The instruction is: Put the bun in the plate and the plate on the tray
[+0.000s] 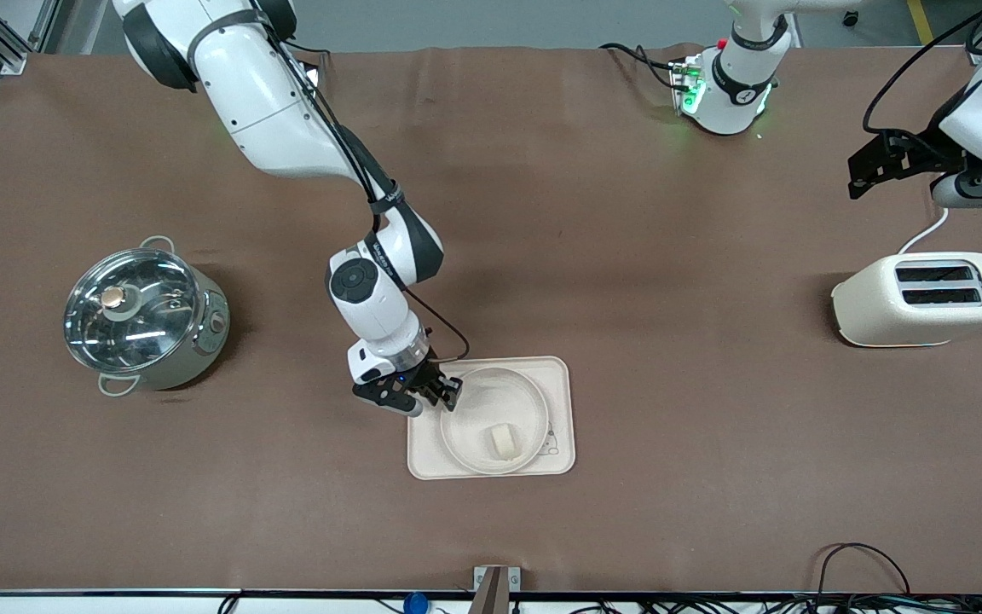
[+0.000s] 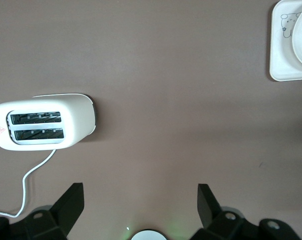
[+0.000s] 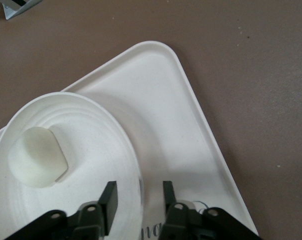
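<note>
Near the middle of the counter (image 1: 593,256), toward the edge closest to the front camera, the tray (image 1: 561,401) lay flat with the plate (image 1: 467,414) resting on it. The bun (image 1: 504,442) sat inside the plate, on the part of its floor nearest that front edge.

The right end effector (image 1: 437,402) was low at the plate's rim on the side facing the right arm's end of the counter. In the right wrist view the right end effector (image 3: 139,197) had its fingers (image 3: 109,197) spread a little, one on the inside of the plate's (image 3: 98,150) rim and one on the outside over the tray (image 3: 166,110), with a gap visible on each side of the rim, so nothing was pinched. The bun (image 3: 37,156) showed on its side in the dish, apart from the fingers.

The left arm waited at the left arm's end of the counter, its left end effector (image 1: 875,166) up over bare counter near the base edge, above the toaster (image 1: 921,298). In the left wrist view the left end effector (image 2: 141,205) was spread wide and held nothing; the toaster (image 2: 43,122) stood beneath, and a corner of the tray (image 2: 283,50) showed farther off.

A lidded steel pot (image 1: 143,314) stood toward the right arm's end of the counter, well apart from the tray.
</note>
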Robot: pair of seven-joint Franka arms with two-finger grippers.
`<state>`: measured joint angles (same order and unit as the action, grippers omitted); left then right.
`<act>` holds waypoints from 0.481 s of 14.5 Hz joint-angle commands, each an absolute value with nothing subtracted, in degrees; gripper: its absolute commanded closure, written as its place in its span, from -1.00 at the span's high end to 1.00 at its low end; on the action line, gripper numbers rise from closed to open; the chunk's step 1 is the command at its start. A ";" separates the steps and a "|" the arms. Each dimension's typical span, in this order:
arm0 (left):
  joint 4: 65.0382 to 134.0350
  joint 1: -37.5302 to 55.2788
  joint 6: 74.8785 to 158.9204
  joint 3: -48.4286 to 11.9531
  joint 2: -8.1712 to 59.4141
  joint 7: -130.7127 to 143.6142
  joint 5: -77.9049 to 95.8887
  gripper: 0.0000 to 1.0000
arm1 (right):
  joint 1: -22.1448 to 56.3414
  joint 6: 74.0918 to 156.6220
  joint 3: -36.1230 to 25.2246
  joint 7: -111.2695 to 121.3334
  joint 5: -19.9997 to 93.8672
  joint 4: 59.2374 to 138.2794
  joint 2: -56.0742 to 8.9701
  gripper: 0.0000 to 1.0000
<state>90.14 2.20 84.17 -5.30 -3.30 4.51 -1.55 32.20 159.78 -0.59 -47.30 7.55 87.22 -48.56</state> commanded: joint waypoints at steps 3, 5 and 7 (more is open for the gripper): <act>88.68 2.02 83.58 -4.83 -2.81 4.13 -0.88 1.00 | 31.64 159.17 -0.09 -47.64 8.09 87.27 -47.11 0.84; 88.68 2.02 83.58 -4.75 -2.81 4.22 -0.70 1.00 | 31.64 155.68 -0.09 -47.72 8.09 87.54 -44.75 1.00; 88.68 2.02 83.58 -4.75 -2.81 4.22 -0.70 1.00 | 30.42 147.44 -0.09 -47.73 8.00 87.45 -41.07 1.00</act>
